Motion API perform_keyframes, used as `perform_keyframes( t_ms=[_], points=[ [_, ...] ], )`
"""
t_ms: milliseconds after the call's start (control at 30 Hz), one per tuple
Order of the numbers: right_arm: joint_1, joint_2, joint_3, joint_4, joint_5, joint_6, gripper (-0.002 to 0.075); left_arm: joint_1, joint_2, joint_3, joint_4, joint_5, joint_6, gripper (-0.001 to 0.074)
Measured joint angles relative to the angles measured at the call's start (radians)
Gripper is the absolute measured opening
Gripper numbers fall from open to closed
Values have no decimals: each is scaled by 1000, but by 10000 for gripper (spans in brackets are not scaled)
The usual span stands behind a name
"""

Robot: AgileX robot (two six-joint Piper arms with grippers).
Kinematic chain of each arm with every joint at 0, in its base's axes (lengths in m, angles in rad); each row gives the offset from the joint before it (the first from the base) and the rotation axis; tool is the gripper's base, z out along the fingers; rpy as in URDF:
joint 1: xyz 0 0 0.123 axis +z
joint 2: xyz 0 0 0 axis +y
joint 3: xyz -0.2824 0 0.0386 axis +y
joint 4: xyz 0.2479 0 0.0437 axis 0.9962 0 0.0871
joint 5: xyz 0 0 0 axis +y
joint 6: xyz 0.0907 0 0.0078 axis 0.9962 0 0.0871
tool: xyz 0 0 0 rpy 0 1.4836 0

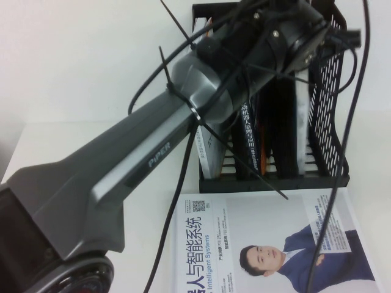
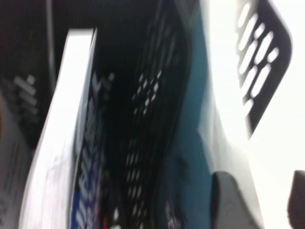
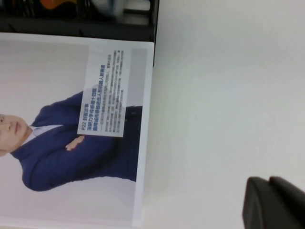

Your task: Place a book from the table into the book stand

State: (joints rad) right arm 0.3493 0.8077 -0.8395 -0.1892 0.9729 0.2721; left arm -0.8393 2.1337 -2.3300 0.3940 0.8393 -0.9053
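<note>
The book stand (image 1: 333, 122) stands at the back of the table (image 1: 73, 91), with several books upright in it. My left arm reaches over its top, and the wrist (image 1: 287, 30) hides the left gripper in the high view. In the left wrist view the left gripper (image 2: 262, 193) is open above the stand (image 2: 262, 62). One of its fingers (image 2: 231, 202) lies against the book (image 2: 190, 119), whose teal back cover and white side stand upright in a slot. The gap between the jaws has the book's edge in it. My right gripper (image 3: 268, 183) is shut and empty over bare table (image 3: 224, 95).
A white book picturing a man in a blue suit (image 1: 269, 244) lies flat in front of the stand, and it also shows in the right wrist view (image 3: 71, 133). Another white-edged book (image 2: 62, 143) stands in a neighbouring slot. Cables (image 1: 351, 122) hang over the stand.
</note>
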Motion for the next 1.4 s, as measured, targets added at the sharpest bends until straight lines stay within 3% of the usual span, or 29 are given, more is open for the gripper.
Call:
perform_keyframes(
  t_ms=[133, 300, 433, 567, 667, 1033, 1233, 1400],
  points=[
    [0, 0, 0, 0, -7, 0, -3, 0, -7, -2, 8, -31, 4, 356],
    [0, 0, 0, 0, -12, 0, -3, 0, -9, -2, 13, -39, 41, 400],
    [0, 0, 0, 0, -12, -6, -3, 0, -36, -2, 29, -50, 64, 308],
    [0, -15, 0, 0, -6, -29, -3, 0, -111, -2, 108, -46, 68, 108],
    [0, -55, 0, 0, -6, -50, -3, 0, -180, -2, 192, -11, 71, 31],
    [0, -303, 12, 17, 6, -77, -3, -20, -415, -11, 450, 209, 81, 1],
    [0, -419, 167, 41, -54, -77, -3, -127, -465, 32, 639, 260, 89, 0],
    [0, -487, 325, 52, -116, -77, -3, -259, -526, 205, 765, 277, 89, -1]
  ],
)
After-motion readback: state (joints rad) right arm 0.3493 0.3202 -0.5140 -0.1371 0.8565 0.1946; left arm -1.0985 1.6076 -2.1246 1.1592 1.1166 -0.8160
